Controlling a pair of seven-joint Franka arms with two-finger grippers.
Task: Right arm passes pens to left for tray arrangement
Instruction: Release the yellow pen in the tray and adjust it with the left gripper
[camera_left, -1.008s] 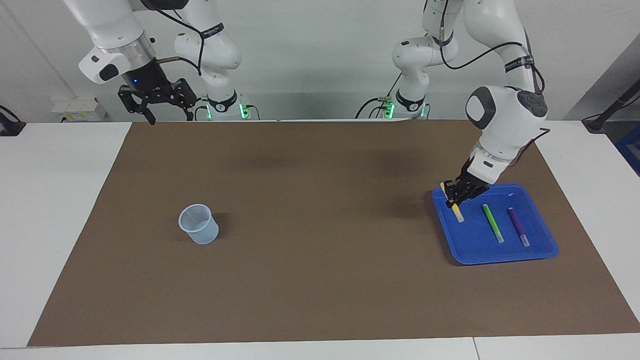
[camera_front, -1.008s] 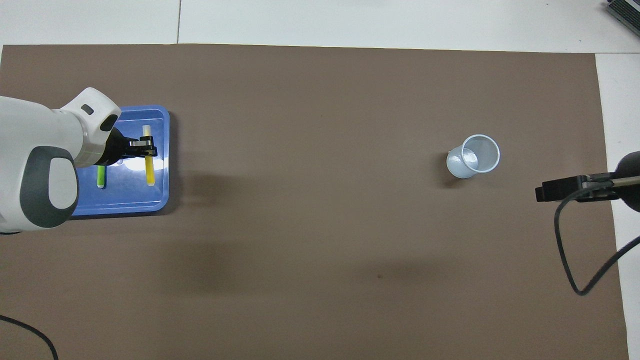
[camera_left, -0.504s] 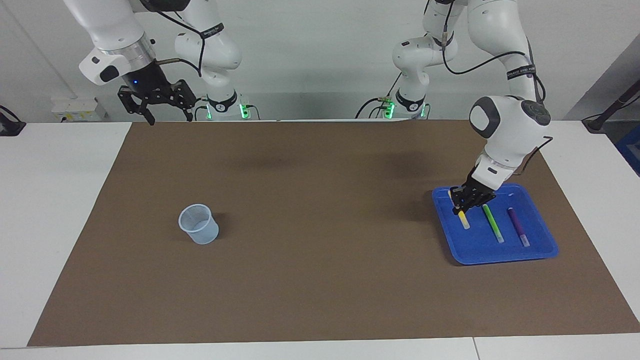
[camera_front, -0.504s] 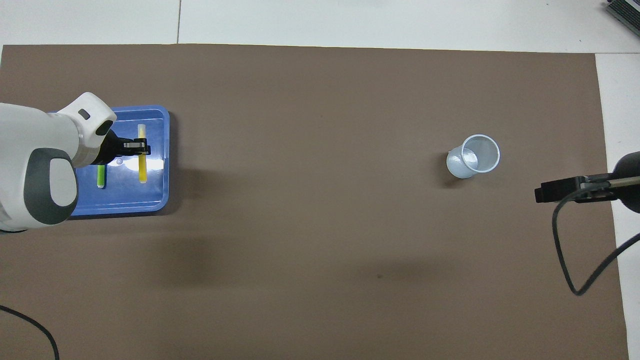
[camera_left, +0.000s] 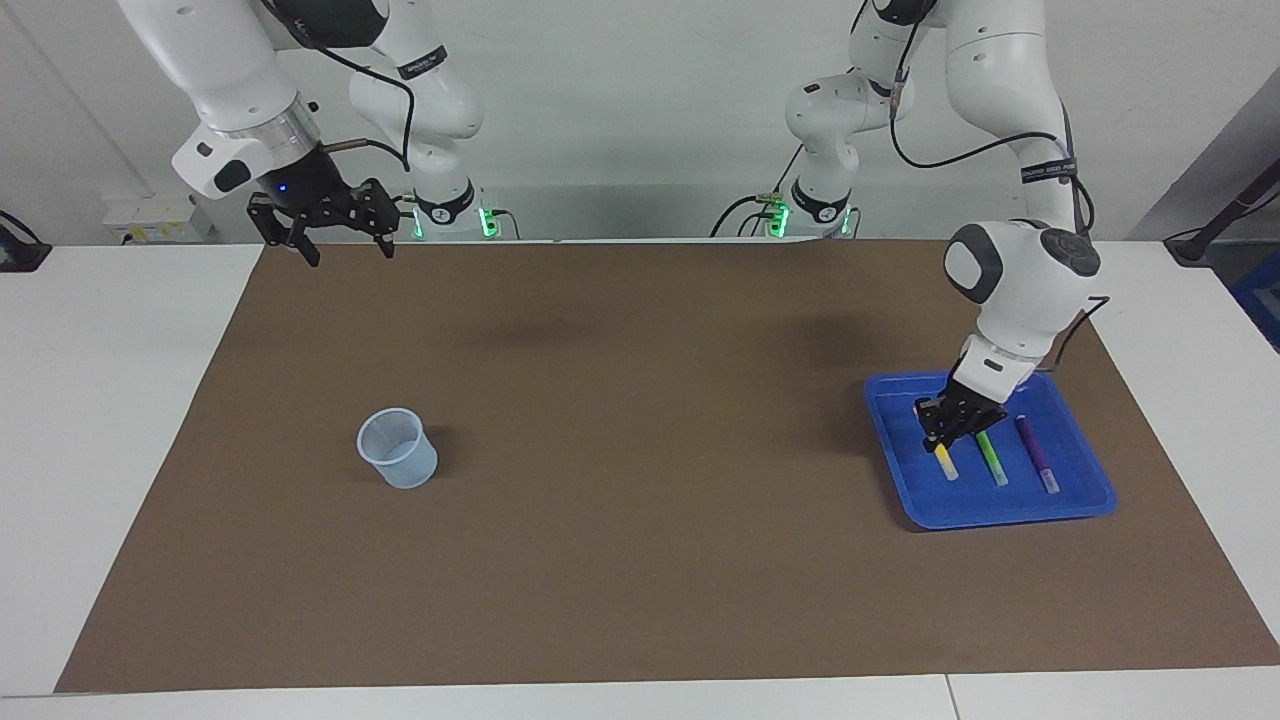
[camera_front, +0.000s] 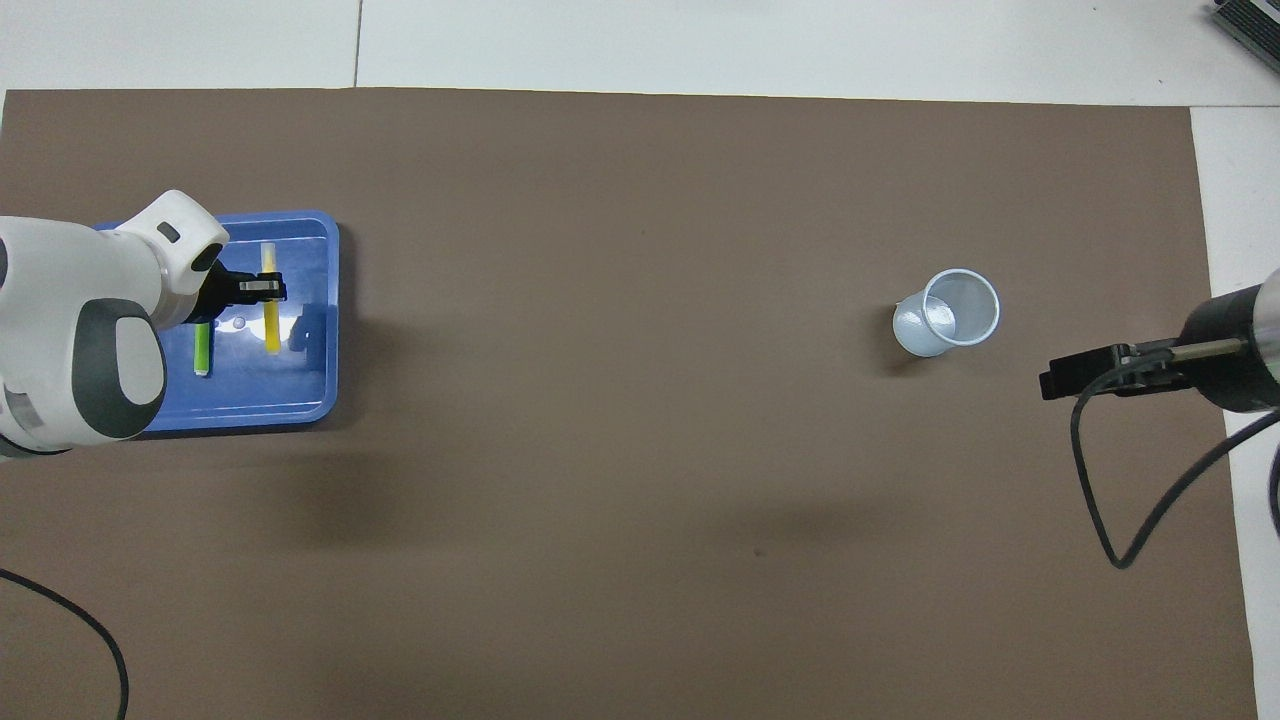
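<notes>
The left gripper (camera_left: 952, 425) is down in the tray (camera_left: 1075, 500), clamped on the yellow pen (camera_left: 945, 462), which slants with its low end at the tray floor. The tray sits on the brown mat (camera_left: 640, 560) at the left arm's end of the table. The green pen (camera_left: 992, 459) lies flat just beside the yellow one, and the purple pen (camera_left: 1037, 456) lies flat beside the green, toward the tray's outer rim.

The facing view alone shows the purple pen; from overhead the left arm's white wrist covers it (and much of the green pen too). The overhead view shows the yellow pen's full length crossing under the black fingers. The facing view alone shows the right gripper's (camera_left: 345, 235) spread fingers and blue light; it waits, released and holding nothing, above the right arm's end of the mat. The cup (camera_left: 397, 448) stands upright toward the right arm's end.

Small bands of lettering ring both arms' links, too small to read.
</notes>
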